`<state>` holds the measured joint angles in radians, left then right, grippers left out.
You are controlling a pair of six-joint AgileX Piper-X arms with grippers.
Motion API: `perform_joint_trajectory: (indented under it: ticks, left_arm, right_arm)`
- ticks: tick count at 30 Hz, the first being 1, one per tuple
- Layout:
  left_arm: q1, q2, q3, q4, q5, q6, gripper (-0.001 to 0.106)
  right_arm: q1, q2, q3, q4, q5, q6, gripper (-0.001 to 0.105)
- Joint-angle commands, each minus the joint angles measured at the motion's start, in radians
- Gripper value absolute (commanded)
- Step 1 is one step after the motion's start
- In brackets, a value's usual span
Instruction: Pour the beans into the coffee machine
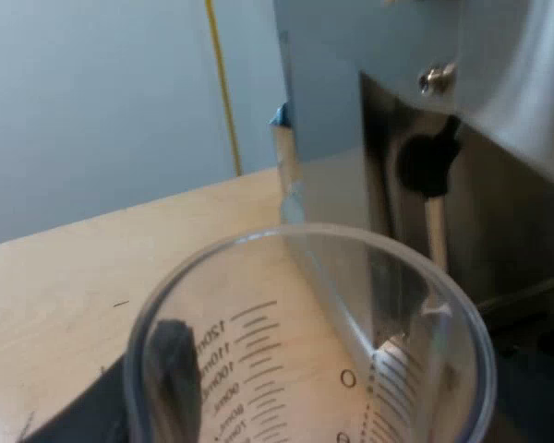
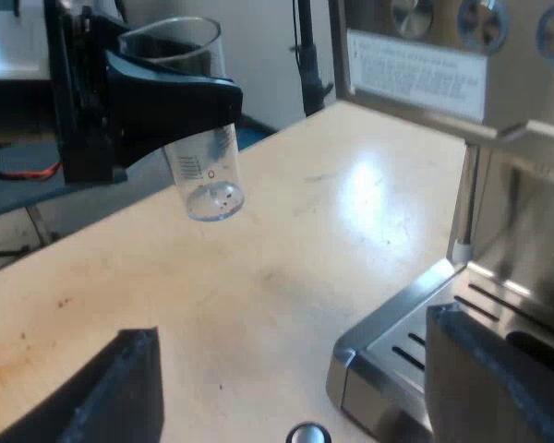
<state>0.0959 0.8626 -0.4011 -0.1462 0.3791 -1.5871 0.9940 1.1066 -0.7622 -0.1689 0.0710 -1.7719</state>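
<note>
Our left tool [image 2: 178, 100] grips a clear, scale-marked measuring glass [image 2: 209, 181] above the tabletop [image 2: 286, 249]; our right tool [image 2: 291, 351] stands open.

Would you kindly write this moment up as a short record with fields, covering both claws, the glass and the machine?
left claw: shut on the clear plastic measuring glass
glass pose: roughly upright, raised above the pale wooden table
glass contents: looks empty except for a few dark specks at its bottom
right claw: open, low over the table, one finger by the drip tray
steel espresso machine: standing on the table, apart from the glass
</note>
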Motion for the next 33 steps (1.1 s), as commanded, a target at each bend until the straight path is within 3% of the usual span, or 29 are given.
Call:
perform_joint_trajectory:
  ticks: [1,4,7,10,33]
  left_arm:
    - [0.001,-0.009,0.055,-0.128,-0.085,-0.01,0.031]
    - [0.001,0.013,0.087,-0.192,-0.12,-0.022,0.031]
    - [0.001,0.077,0.09,-0.217,-0.093,-0.099,0.031]
    - [0.001,0.161,0.09,-0.306,-0.089,-0.124,0.031]
    - [0.001,0.55,0.09,-0.643,-0.06,-0.12,0.031]
  right_arm:
    - [0.001,0.026,-0.002,-0.02,0.0,-0.001,0.062]
    - [0.001,0.051,-0.002,-0.039,0.0,-0.001,0.062]
    - [0.001,0.075,-0.002,-0.063,0.0,-0.001,0.062]
    - [0.001,0.088,-0.002,-0.076,0.0,-0.001,0.062]
    - [0.0,0.115,-0.002,-0.083,0.0,-0.003,0.062]
